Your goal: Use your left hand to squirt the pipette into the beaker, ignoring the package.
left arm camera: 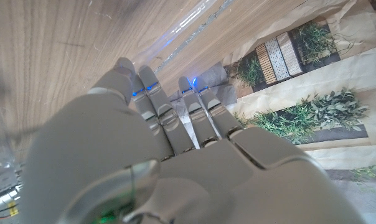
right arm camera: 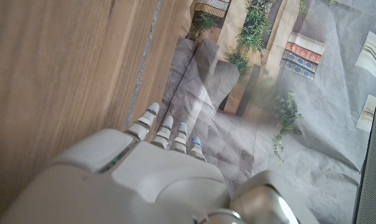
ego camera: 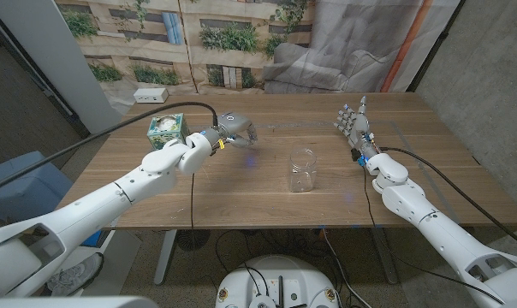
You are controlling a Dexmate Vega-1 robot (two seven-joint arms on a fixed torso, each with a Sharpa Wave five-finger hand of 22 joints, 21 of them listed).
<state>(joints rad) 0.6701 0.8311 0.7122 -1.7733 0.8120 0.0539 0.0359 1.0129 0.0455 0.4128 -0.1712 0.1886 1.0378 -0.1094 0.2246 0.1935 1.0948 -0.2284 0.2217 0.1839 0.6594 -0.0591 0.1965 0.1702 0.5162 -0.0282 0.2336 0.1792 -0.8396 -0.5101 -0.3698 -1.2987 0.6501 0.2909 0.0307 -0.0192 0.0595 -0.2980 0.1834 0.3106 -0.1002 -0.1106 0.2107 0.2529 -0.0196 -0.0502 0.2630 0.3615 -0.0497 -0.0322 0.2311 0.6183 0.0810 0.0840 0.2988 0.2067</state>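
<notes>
Surface (ego camera: 241,192): wooden, and it carries everything we need. The left hand has room to sweep from the far middle towards the near middle.

Left hand (ego camera: 234,128): it hovers over the far middle of the surface, just right of the package. Its fingers (left arm camera: 197,109) lie side by side, half curled and clamped, most likely on the pipette.

Right hand (ego camera: 354,122): it stands upright at the far right with its fingers spread and empty, well apart from the work. We would leave it there.

Package (ego camera: 166,130): a green and white box near the left wrist. We judge the forearm is what might nudge it, so we would move the hand away from it, not across it.

Beaker (ego camera: 302,168): clear glass, upright, nearer to us than the left hand and to its right. It looks light enough to tip if a knuckle knocks it.

Pipette (left arm camera: 187,28): a clear thin tube most likely held in the left fingers (its bulb end is hard to make out). We judge the step in hand is the carry: keep the tube pinched, hold it level, carry the tip over the beaker's mouth, and only then squeeze.
</notes>
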